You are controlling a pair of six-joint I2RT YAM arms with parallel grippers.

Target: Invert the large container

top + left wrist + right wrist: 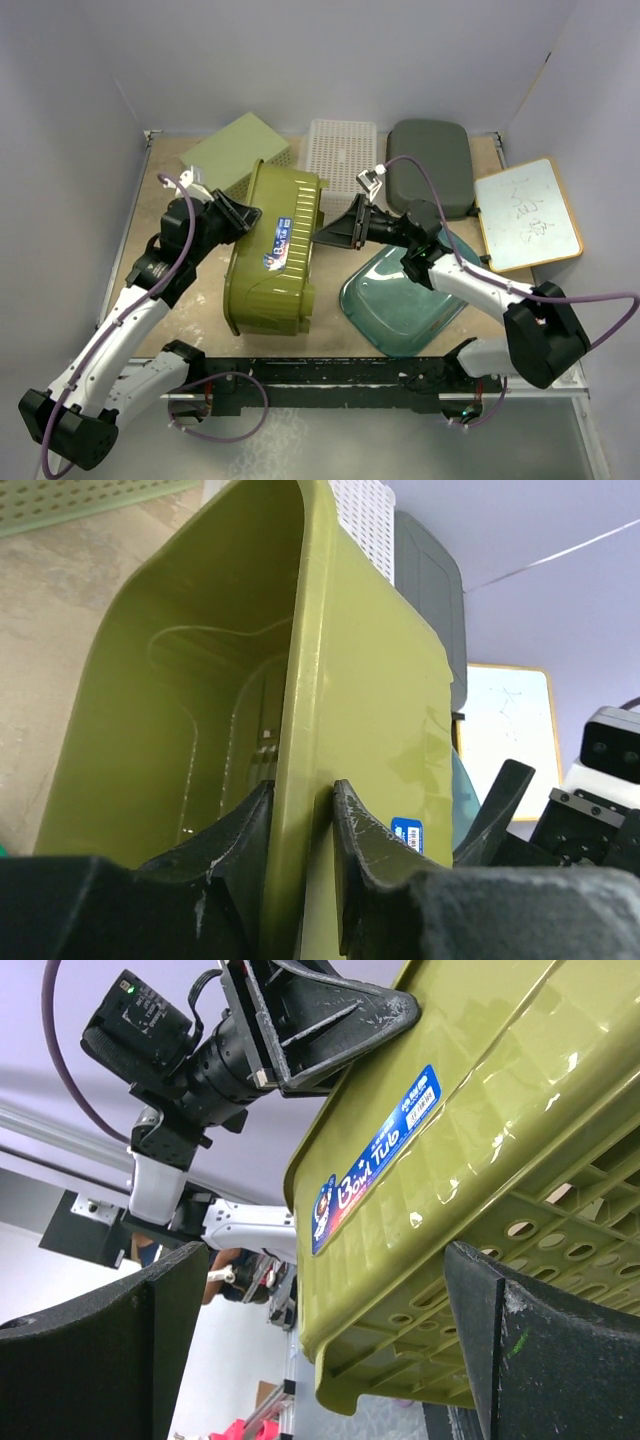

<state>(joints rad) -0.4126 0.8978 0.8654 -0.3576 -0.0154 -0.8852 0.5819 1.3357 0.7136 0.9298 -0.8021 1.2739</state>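
The large olive-green container [275, 250] lies tipped on its side in the middle of the table, its opening facing left and its labelled wall up. My left gripper [248, 217] is slightly open around the container's long wall, one finger inside and one outside, as the left wrist view [300, 810] shows on the container [360, 680]. My right gripper [325, 232] is open at the container's right side. In the right wrist view [325, 1260] its fingers stand wide apart on either side of the container's perforated bottom edge [480, 1160]; I cannot tell whether they touch it.
A teal lid [400, 300] lies under the right arm. At the back stand a light green basket [238, 150], a white perforated basket [340, 155] and a dark grey lid [432, 165]. A whiteboard [527, 213] lies at the right.
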